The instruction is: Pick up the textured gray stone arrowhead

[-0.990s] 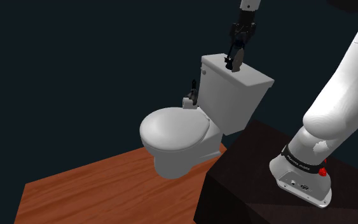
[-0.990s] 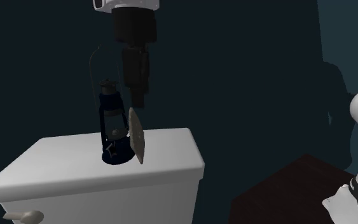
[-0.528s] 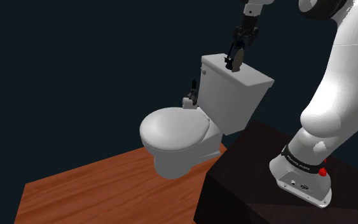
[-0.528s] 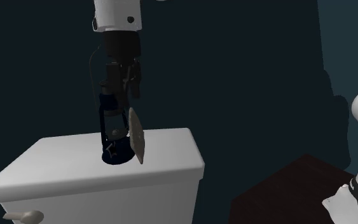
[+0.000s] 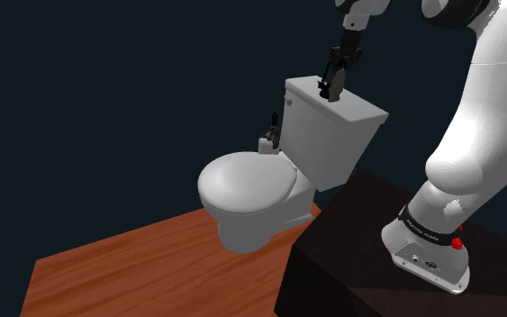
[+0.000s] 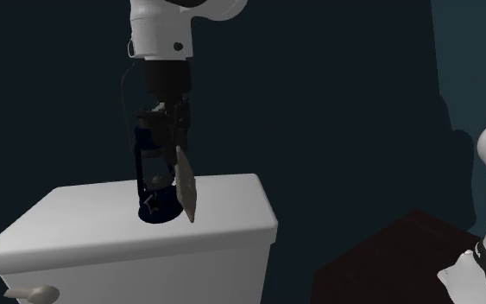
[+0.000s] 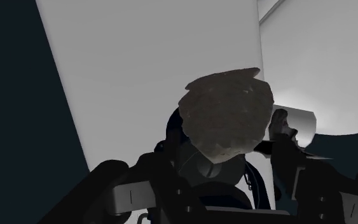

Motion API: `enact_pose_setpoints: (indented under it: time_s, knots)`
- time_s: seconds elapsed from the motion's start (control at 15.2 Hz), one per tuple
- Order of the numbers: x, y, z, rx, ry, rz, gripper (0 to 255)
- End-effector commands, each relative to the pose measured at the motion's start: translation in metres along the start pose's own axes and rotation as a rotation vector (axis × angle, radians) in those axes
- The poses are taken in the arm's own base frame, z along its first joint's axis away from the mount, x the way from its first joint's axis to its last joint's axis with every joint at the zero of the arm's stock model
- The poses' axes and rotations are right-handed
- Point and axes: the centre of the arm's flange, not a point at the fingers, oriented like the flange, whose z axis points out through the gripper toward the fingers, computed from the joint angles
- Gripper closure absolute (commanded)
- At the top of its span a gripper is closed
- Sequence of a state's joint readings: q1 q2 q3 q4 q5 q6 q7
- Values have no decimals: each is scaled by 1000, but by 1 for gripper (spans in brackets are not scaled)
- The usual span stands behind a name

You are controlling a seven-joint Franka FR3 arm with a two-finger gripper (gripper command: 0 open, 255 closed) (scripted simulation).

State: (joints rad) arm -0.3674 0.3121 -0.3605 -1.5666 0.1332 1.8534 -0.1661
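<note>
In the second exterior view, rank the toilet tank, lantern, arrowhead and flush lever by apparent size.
1. toilet tank, by far
2. dark blue lantern
3. stone arrowhead and flush lever look close; the lever is cropped at the edge, so I won't rank them.

Rough, pitted stone arrowhead, smooth white toilet, reddish wood-grain floor

The white toilet tank lid carries two things: a dark blue lantern standing upright, and a rough grey-brown stone arrowhead standing on edge just beside it, on the second exterior view's right. The toilet itself rests on a reddish wooden floor.
</note>
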Motion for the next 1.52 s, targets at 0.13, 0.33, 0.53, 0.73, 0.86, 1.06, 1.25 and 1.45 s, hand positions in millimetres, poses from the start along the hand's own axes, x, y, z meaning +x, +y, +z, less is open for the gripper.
enact_pose_setpoints:
  time_s: [0.13, 0.33, 0.53, 0.73, 0.86, 1.06, 1.25, 1.45]
  knots:
    - [-3, -4, 11, 0, -17, -1, 255]
    - [-5, -3, 17, 1, -17, -1, 255]
    - [0, 0, 9, 0, -16, -1, 255]
    - [0, 0, -7, 0, -16, -1, 255]
    - [0, 0, -17, 0, -16, -1, 255]
    - [0, -1, -33, 0, -16, -1, 255]
    - [0, -1, -49, 0, -16, -1, 255]
    - [0, -1, -65, 0, -16, -1, 255]
